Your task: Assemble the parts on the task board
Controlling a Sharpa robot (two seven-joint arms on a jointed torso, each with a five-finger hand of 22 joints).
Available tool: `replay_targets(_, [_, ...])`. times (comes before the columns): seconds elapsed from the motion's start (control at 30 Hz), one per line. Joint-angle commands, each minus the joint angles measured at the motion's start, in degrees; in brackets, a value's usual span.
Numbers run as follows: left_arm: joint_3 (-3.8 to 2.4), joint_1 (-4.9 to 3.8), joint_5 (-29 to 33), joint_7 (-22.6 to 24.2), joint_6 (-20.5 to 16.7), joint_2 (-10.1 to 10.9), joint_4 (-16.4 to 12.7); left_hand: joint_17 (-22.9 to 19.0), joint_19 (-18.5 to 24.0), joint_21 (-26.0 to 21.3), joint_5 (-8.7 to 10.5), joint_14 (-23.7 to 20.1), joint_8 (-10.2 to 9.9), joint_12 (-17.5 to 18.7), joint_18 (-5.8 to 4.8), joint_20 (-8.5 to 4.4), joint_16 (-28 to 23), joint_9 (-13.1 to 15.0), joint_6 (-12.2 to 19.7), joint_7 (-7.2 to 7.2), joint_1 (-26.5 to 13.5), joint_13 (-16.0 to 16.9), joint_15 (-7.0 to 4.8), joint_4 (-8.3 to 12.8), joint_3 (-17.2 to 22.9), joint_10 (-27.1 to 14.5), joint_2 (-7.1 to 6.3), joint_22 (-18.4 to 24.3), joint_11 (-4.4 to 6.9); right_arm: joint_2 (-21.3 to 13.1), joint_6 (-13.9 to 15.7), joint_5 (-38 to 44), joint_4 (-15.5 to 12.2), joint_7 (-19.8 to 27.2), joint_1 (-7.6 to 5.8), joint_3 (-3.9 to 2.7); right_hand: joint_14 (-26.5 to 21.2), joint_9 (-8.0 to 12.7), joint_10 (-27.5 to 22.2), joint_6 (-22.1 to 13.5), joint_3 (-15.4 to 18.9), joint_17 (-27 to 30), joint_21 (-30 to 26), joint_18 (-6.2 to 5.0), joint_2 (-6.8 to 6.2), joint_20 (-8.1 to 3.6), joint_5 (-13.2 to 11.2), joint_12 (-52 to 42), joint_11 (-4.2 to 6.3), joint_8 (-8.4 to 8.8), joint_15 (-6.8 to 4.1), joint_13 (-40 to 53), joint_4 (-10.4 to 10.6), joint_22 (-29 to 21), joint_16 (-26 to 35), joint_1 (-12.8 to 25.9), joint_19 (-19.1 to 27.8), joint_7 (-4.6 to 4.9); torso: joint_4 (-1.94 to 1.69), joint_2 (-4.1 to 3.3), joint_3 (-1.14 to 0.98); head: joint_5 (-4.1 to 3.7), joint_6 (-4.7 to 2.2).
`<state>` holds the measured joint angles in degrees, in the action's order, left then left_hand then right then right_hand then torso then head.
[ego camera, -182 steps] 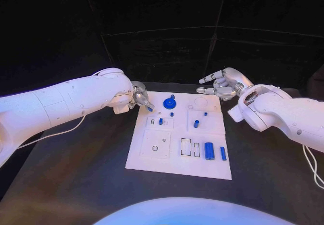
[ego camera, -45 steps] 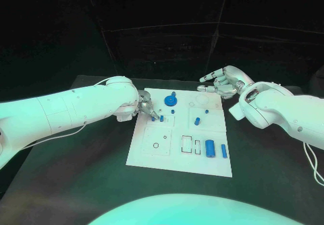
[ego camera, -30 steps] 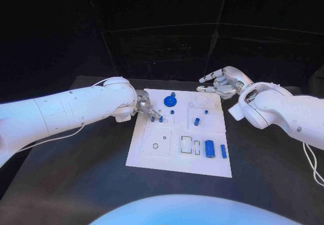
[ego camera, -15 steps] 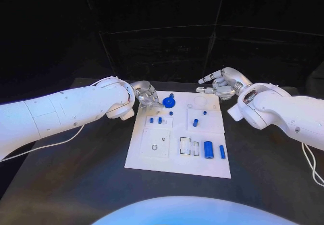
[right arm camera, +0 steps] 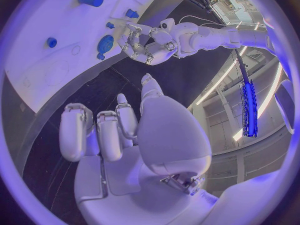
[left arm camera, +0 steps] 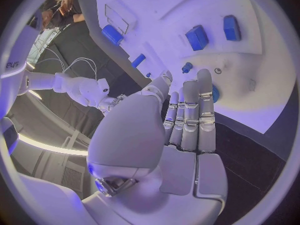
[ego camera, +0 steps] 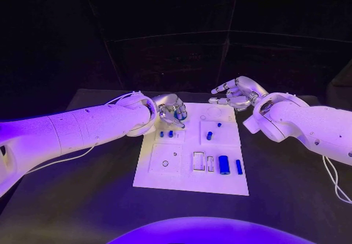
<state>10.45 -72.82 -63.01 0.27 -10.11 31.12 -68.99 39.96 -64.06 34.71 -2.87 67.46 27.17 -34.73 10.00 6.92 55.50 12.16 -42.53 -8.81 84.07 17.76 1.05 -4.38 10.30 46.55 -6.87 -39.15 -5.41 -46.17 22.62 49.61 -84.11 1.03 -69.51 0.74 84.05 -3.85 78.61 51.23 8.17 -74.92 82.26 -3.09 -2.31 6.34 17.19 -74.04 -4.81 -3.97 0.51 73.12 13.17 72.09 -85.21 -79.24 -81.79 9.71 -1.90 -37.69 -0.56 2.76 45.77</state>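
The white task board lies in the middle of the table. My left hand hovers over its far left corner, fingers stretched out side by side above the round blue part, holding nothing. Two small blue pegs stand side by side just nearer than that hand. My right hand hangs beyond the board's far right edge, fingers loosely bent and apart, empty. In the right wrist view the left hand sits beside the round blue part.
A blue peg and a smaller one stand on the board's right half. A thick blue cylinder and a thin blue bar lie near two rectangular slots. Black table surrounds the board.
My left hand set its small peg beside the other one, let go, then rose and moved away toward the round blue part. The right hand stayed put.
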Motion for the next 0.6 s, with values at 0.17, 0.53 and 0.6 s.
replay_targets(0.17, [1.11, 0.39, -9.5, 3.1, 0.1, -2.5, 3.4, 14.8, -6.0, 2.8, 0.07, 11.0, -5.1, 3.7, 0.41, -0.79, 13.5, -4.3, -4.8, 0.56, -1.2, -5.1, -0.80, 1.8, 0.2, 3.6, -0.15, -1.3, 0.53, 0.2, 0.0, -0.1, 0.0, 0.3, -0.11, -0.03, 3.8, 0.0, -0.3, 0.0, 0.3, -6.1, -0.3, -0.63, 0.43, -0.13, -0.2, 0.2, 0.10, -0.07, -0.33, 0.0, 0.0, 0.0, 0.3, 0.3, 0.4, 0.12, -0.06, -0.01, 0.04, -0.21, -0.11])
replay_targets(0.53, [1.51, 0.73, -11.8, 1.4, 0.9, -4.7, 6.4, 24.5, -12.9, 16.4, 0.08, 16.3, -7.8, 6.5, -1.66, -1.57, 21.5, -6.8, -9.3, 1.29, -2.1, -8.9, -1.46, 3.0, 1.9, 7.0, 1.03, -13.5, 1.10, 0.4, 0.0, -0.1, 0.1, 0.3, -0.10, -0.03, 3.8, 0.0, -0.3, 0.0, 0.3, -6.1, -0.3, -0.63, 0.43, -0.13, -0.2, 0.2, 0.10, -0.07, -0.33, 0.0, 0.0, 0.0, 0.3, 0.3, 0.4, 0.12, -0.10, 0.08, 0.00, -0.34, -0.07])
replay_targets(0.6, [1.52, 0.75, -11.9, 1.3, 0.8, -5.0, 6.8, 24.6, -13.3, 17.4, 0.08, 16.5, -8.0, 6.8, -1.82, -1.61, 21.6, -7.0, -9.7, 1.30, -2.1, -9.3, -1.49, 3.1, 2.4, 7.2, 1.32, -14.4, 1.11, 0.5, 0.0, -0.1, 0.1, 0.4, -0.10, -0.03, 3.8, 0.0, -0.3, 0.0, 0.3, -6.1, -0.3, -0.63, 0.55, -0.13, -0.1, 0.2, 0.11, -0.08, -0.34, 0.0, 0.0, 0.0, 0.3, 0.2, 0.4, 0.12, -0.09, 0.07, -0.01, -0.32, -0.11])
